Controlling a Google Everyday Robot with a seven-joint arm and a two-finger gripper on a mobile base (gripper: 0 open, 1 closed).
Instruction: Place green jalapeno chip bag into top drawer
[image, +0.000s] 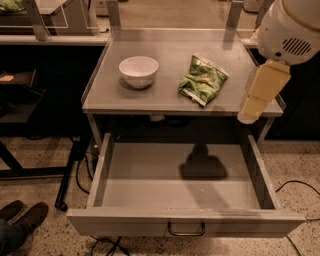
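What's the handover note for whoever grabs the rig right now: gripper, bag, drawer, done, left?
Gripper: holds nothing, hangs at the tabletop's right front corner, right of the bag and apart from it.
Green jalapeno chip bag: lies on the tabletop, right of the white bowl.
Top drawer: pulled open below the tabletop.
Done: drawer open.
Left: grasp the bag, lower it into the drawer, release.

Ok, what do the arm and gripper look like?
The arm is a rounded white housing with a slotted vent and a thin tan band. Below it, the gripper is a blocky cream piece, at the right edge of the tabletop.
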